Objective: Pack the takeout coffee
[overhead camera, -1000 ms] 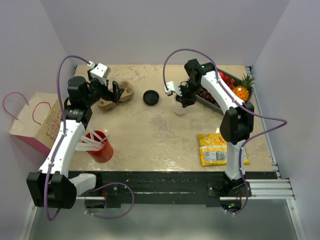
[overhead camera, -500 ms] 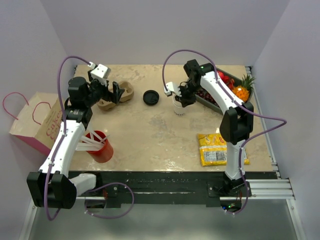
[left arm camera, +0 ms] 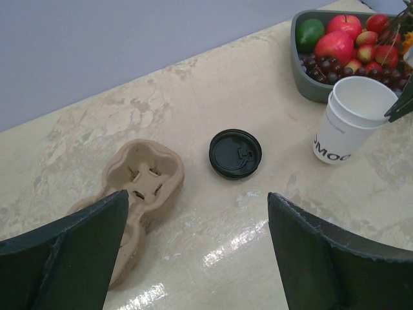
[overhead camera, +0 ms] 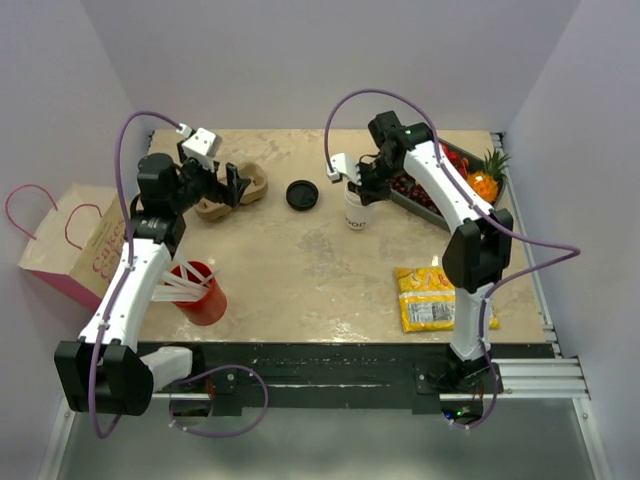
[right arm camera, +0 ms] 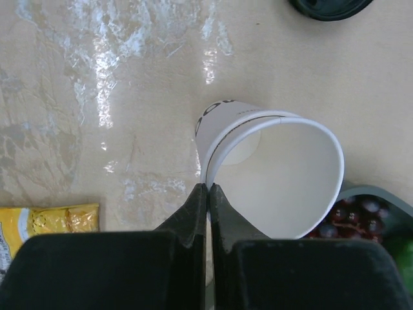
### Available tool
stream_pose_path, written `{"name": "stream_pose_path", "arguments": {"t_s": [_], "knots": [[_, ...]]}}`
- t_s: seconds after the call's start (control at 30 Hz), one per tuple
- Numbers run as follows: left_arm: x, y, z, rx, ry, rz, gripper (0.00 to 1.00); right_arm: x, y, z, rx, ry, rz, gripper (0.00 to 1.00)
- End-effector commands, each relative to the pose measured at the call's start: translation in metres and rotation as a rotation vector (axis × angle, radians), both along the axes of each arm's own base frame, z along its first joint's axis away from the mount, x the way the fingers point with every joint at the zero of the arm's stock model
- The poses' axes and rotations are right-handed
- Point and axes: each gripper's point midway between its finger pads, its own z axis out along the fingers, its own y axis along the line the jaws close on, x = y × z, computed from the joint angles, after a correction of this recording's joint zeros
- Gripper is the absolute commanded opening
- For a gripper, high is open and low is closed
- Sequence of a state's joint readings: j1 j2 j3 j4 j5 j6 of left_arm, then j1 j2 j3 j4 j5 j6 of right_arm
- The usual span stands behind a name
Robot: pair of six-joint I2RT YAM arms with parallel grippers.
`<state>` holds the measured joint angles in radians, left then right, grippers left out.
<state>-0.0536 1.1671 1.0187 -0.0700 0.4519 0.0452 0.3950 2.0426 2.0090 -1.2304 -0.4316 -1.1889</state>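
Lettered paper cup (right arm camera: 216, 119): white with dark lettering, no lid on it, just right of the black lid (left arm camera: 235, 154). It is upright under the right claw's tips. Whether its base rests on the table (overhead camera: 300, 270) cannot be told.
Inner cup (right arm camera: 290, 181): plain white, open and empty, nested in the lettered paper cup.
Right claw (right arm camera: 208, 187): pinched narrow on the inner cup's rim, one finger inside and one outside.
Left claw (left arm camera: 197, 194): spread wide, holding nothing, above the table left of the black lid.
Black lid: lies alone on the table, touching neither cup.
Cup carrier (left arm camera: 139, 184): brown moulded pulp, left of the black lid, its wells empty.
Fruit tray (left arm camera: 303, 84): grey, right of the black lid beyond the cups. It holds red apples, a green fruit, dark cherries and a pineapple (overhead camera: 485, 175).
Red cup (overhead camera: 203, 293): near-left of the black lid, with white straws in it.
Yellow packet (overhead camera: 425, 298): lies flat, near-right of the black lid.
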Motion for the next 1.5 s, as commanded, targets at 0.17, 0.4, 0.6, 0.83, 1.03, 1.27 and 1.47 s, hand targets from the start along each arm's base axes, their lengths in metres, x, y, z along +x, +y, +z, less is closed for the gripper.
{"name": "stream_pose_path", "arguments": {"t_s": [0.17,0.4,0.6,0.83,1.03,1.27,1.47], "knots": [[0.005,-0.006,0.004,-0.027,-0.020,-0.035,0.92,0.010,-0.001,0.059,-0.010,-0.274,-0.098,0.00],[-0.001,-0.014,-0.005,-0.082,0.030,-0.056,0.91,0.010,0.006,0.059,-0.008,-0.311,-0.144,0.00],[0.000,-0.022,-0.004,-0.114,0.032,-0.075,0.91,0.012,-0.001,0.046,-0.042,-0.228,-0.195,0.00],[0.006,-0.050,0.002,-0.224,0.097,-0.102,0.91,0.035,-0.001,0.096,0.080,-0.346,-0.271,0.00],[0.021,-0.083,0.011,-0.298,0.151,-0.123,0.91,0.036,-0.012,0.098,0.101,-0.286,-0.313,0.00],[0.047,-0.117,-0.008,-0.423,0.260,-0.100,0.90,0.020,-0.009,0.070,-0.006,-0.283,-0.299,0.00],[0.074,-0.159,-0.016,-0.505,0.321,-0.118,0.91,0.021,-0.010,0.066,-0.003,-0.270,-0.349,0.00]]}}
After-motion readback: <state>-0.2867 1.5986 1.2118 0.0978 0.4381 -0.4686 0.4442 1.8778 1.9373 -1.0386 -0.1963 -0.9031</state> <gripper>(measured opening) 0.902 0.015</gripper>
